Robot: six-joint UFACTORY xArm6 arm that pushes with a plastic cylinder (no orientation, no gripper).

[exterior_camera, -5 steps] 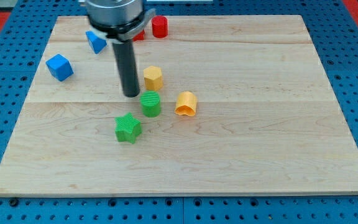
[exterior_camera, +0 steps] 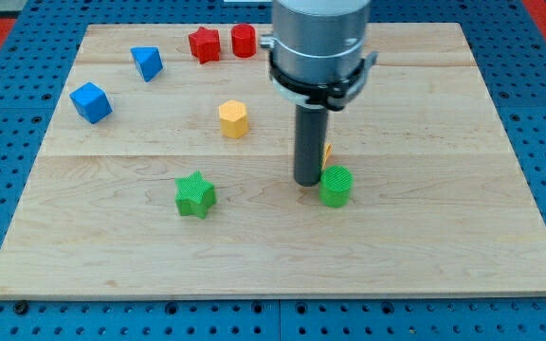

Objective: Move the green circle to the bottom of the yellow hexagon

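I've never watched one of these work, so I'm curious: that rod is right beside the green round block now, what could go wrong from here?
Two things, probably. The green circle sits well to the view's right of the yellow hexagon, and my tip is on its left side, so a push from here would likely send it further away. Also, an orange block is mostly hidden behind the rod; I could knock it without meaning to.

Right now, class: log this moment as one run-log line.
my tip: touching green circle, its left | green circle: lower right of yellow hexagon, apart | placement: pending
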